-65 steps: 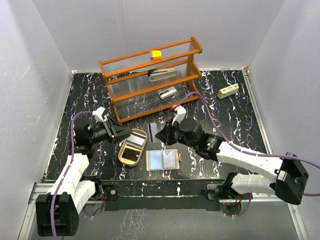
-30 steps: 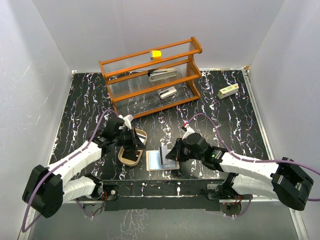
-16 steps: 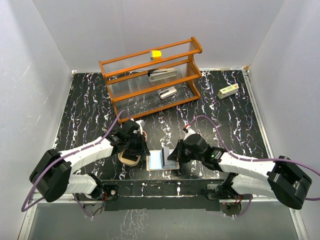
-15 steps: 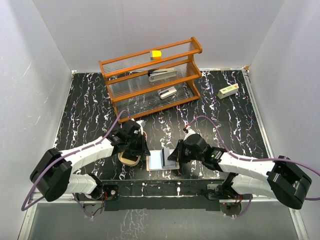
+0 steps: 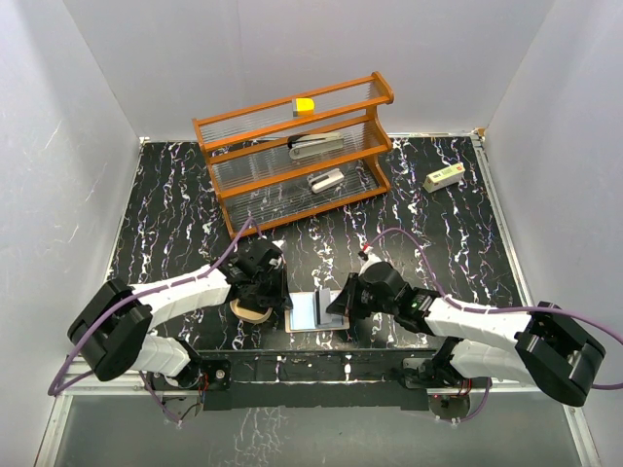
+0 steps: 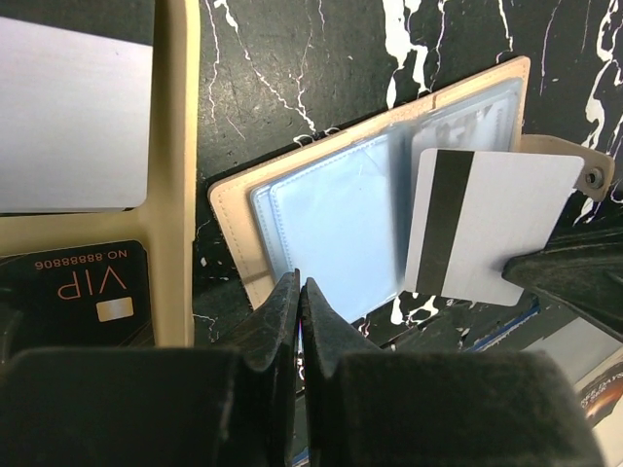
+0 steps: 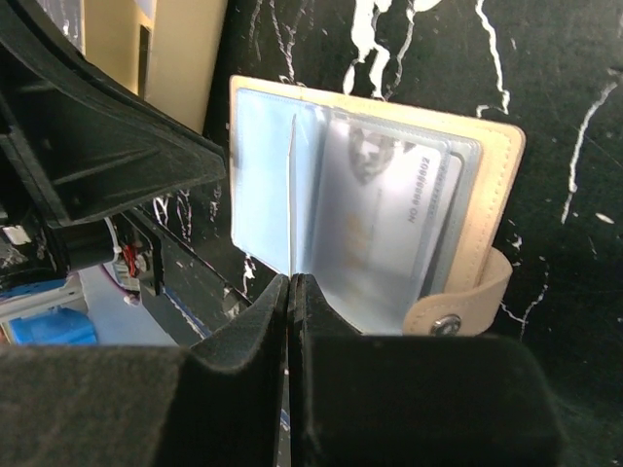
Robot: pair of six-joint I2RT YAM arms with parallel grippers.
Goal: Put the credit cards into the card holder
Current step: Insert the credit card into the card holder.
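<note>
In the top view, both arms are crowding the open card holder (image 5: pixel 313 313) at the front of the worktop (image 5: pixel 438 229). Over the last couple of seconds the left gripper (image 5: pixel 281 298) has been moving down from over the tan tray (image 5: pixel 245 311) to the holder's edge. The right gripper (image 5: pixel 332 298) has been carrying a credit card (image 5: pixel 322 294) down to the holder.

In the left wrist view, the left gripper's fingers are sitting together and empty. Their tips are resting at the holder's edge, apparently pinning it. A VIP card (image 6: pixel 83 287) is lying in the tray.

In the right wrist view, the right gripper is clamping the card, which is standing on edge over the clear sleeves. I'm judging that insertion is only beginning.
</note>
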